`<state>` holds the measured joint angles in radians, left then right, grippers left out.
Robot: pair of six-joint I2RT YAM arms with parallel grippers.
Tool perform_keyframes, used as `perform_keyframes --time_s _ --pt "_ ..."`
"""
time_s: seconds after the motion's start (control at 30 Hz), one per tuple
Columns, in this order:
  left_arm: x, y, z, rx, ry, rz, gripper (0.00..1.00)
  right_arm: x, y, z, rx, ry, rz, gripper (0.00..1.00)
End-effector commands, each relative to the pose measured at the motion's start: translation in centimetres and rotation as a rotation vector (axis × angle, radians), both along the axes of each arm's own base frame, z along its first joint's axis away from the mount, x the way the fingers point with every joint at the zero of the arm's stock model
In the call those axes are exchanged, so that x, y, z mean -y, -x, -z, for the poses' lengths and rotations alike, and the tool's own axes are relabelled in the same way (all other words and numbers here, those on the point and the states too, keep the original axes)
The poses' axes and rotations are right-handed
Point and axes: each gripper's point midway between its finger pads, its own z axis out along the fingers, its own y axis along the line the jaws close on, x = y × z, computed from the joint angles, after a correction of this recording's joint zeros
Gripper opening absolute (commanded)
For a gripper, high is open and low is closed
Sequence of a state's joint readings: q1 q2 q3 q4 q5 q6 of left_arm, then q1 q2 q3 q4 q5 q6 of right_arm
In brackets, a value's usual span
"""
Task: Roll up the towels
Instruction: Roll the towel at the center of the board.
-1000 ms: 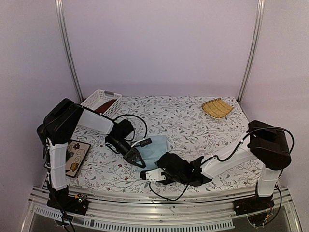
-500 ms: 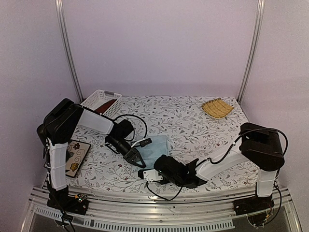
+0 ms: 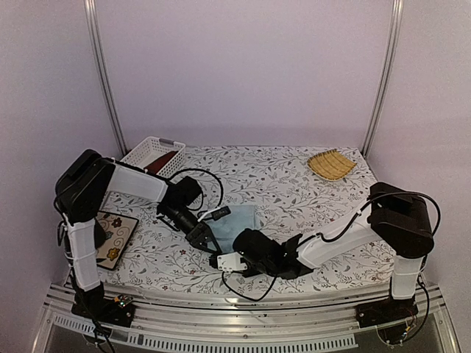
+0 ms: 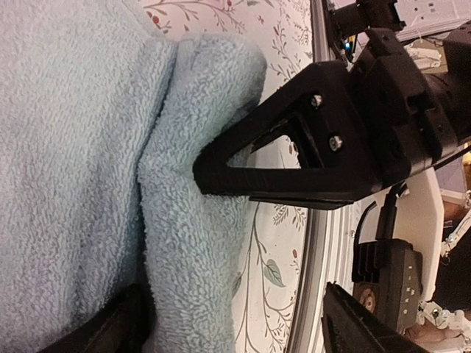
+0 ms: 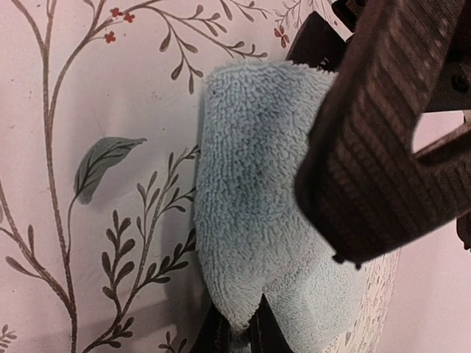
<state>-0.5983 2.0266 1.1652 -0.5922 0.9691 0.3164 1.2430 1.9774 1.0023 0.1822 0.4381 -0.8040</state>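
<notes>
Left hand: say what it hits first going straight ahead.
Probably the raised fold of the light blue towel, directly ahead of the open left hand; the right hand, pinching that fold, sits just beyond.

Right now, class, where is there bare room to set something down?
Free: the tablecloth between white basket and bamboo mat, and nearer than the mat. Crowded: front centre, where left gripper and right gripper meet the blue towel.

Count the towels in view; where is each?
2. The light blue towel lies front centre, its edge pinched by the right gripper. The rust-red towel sits in the white basket, back left. Others may be hidden.
</notes>
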Motion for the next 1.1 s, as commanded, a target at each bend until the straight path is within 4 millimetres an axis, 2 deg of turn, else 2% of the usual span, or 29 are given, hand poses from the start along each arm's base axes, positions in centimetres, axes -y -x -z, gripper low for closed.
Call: perform_keyframes --time_s 0.0,0.03,0.07,0.1,0.3,0.53,0.67,0.7,0.77,0.83,1.0,1.07 --pt "-2.3 -1.8 2.1 0.142 -0.167 -0.044 0.87 0.0 1.8 0.7 -0.126 0.033 -0.069 0.02" --pt "-2.5 -1.8 2.2 0.152 -0.182 -0.048 0.90 -0.2 2.0 0.6 -0.138 0.031 -0.078 0.02" --pt "-2.6 -2.1 1.4 0.183 -0.181 -0.055 0.96 -0.2 2.1 0.6 -0.147 0.031 -0.084 0.02" --pt "-2.7 -2.3 0.9 0.207 -0.185 -0.063 0.97 -0.4 2.3 0.6 -0.158 0.030 -0.090 0.02" --pt "-3.4 -3.3 -1.0 0.341 -0.188 -0.099 0.97 -0.6 2.9 0.9 -0.205 0.032 -0.109 0.02" --pt "-5.3 -4.1 -2.5 0.520 -0.216 -0.170 0.97 -0.8 3.4 0.7 -0.269 0.027 -0.122 0.02" --pt "-6.5 -4.5 -4.3 0.673 -0.177 -0.239 0.97 -0.9 4.5 0.8 -0.398 0.042 -0.139 0.02" --pt "-6.7 -4.6 -5.3 0.720 -0.156 -0.259 0.97 -1.0 4.8 0.7 -0.435 0.046 -0.144 0.02" --pt "-7.4 -4.6 -5.6 0.787 -0.149 -0.283 0.97 -1.0 5.4 0.8 -0.505 0.063 -0.147 0.02" --pt "-8.0 -4.6 -6.8 0.864 -0.128 -0.307 0.97 -1.6 5.7 0.1 -0.576 0.049 -0.158 0.02" --pt "-8.7 -3.6 -8.0 1.004 -0.082 -0.298 0.97 -1.9 6.9 -0.4 -0.739 0.049 -0.176 0.03" --pt "-9.0 -3.1 -7.7 1.050 -0.101 -0.270 0.97 -2.1 7.2 -0.5 -0.789 0.060 -0.176 0.03"
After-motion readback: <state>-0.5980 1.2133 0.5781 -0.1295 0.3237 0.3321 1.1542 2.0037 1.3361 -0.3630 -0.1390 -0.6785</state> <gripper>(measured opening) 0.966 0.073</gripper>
